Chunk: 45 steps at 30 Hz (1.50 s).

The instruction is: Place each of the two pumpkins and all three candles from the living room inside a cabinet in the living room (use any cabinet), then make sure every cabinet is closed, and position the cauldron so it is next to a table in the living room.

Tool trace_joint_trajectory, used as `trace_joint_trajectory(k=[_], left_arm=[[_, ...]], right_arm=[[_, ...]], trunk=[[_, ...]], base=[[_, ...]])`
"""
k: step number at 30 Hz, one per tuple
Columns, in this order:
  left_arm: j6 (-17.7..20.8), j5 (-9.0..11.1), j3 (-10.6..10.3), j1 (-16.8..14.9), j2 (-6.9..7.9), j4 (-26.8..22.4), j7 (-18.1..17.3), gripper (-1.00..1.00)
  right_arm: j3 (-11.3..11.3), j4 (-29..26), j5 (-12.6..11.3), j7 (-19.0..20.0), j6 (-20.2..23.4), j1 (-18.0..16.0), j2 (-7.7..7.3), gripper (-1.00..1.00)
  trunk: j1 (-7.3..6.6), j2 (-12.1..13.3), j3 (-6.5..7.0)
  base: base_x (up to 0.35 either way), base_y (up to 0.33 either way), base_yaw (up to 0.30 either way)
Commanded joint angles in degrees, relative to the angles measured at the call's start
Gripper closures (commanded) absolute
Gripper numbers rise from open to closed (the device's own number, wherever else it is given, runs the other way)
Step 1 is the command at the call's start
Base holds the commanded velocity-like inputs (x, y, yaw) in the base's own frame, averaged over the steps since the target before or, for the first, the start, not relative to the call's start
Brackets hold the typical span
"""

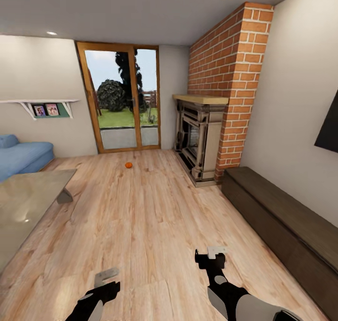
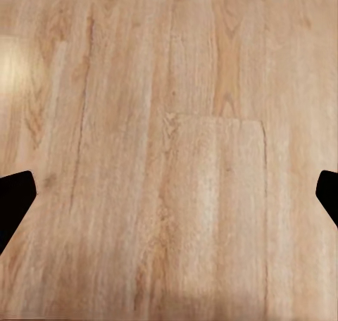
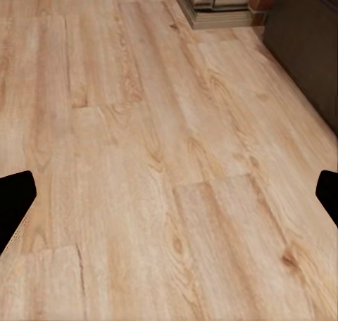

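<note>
Both pincers spread (empty); pumpkin [image 1: 128,165] far on floor [image 1: 141,217]

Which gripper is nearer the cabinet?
Right. The right gripper hangs beside the cabinet along the right wall; the left gripper is farther across the floor.

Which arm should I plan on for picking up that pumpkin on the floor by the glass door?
Probably the left, narrowly. The pumpkin lies far ahead, nearly in line with the left gripper, while the right gripper sits further toward the cabinet. Both are open and empty. Neither reaches yet; drive closer first.
</note>
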Motion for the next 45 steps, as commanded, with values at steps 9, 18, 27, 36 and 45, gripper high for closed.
trace_joint_trajectory(k=[9,18,27,36,45], left_arm=[[-2.3,0.3,-0.3,0.0,0.21,-0.1,0.3,-1.00],[-2.8,0.4,-0.3,0.0,0.26,-0.1,0.3,-1.00],[-2.8,0.5,-0.2,0.0,0.26,-0.1,0.3,-1.00],[-2.8,0.5,-0.2,0.0,0.26,-0.1,0.3,-1.00],[-2.8,0.5,-0.2,0.0,0.33,-0.1,0.3,-1.00]], right_arm=[[0.5,0.0,-0.4,-0.3,-0.1,0.0,0.00,-1.00],[0.5,0.0,-0.4,-0.3,-0.1,0.0,0.00,-1.00],[0.5,-0.1,-0.4,-0.3,-0.1,0.0,0.00,-1.00],[0.5,-0.1,-0.5,-0.3,0.0,0.0,0.00,-1.00],[0.5,-0.1,-0.4,-0.3,-0.1,0.0,0.00,-1.00]], trunk=[[0.00,0.0,0.18],[0.00,0.0,0.19],[0.00,0.0,0.19],[0.00,0.0,-0.02],[0.00,0.0,-0.18]], base=[[0.067,0.000,0.173],[0.323,0.000,0.006],[0.337,0.000,0.000],[0.337,0.013,-0.037],[0.335,0.080,-0.035]])
